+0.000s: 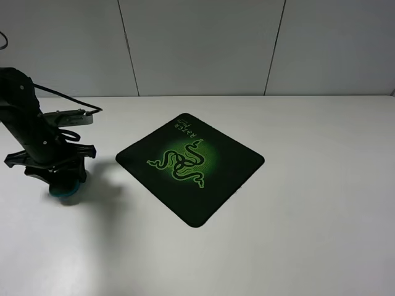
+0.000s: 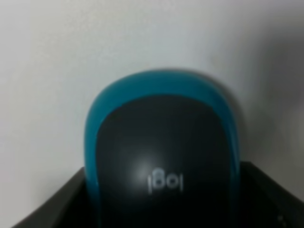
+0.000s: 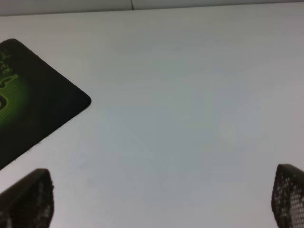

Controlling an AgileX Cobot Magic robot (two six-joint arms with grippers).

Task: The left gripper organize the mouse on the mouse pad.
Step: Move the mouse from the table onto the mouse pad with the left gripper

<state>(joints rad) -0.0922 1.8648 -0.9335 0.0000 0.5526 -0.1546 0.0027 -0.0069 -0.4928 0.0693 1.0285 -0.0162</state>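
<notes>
Left gripper at the left of the white table, well apart from the mouse pad, a thin black rounded-corner square bearing a green snake emblem. In my left wrist view, its dark fingers close against both teal flanks of the smooth oval mouse, which is black on top and off the pad. My right gripper, with mesh-textured tips, gapes wide and holds nothing.

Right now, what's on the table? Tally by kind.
mouse: 1
mouse pad: 1
total: 2
</notes>
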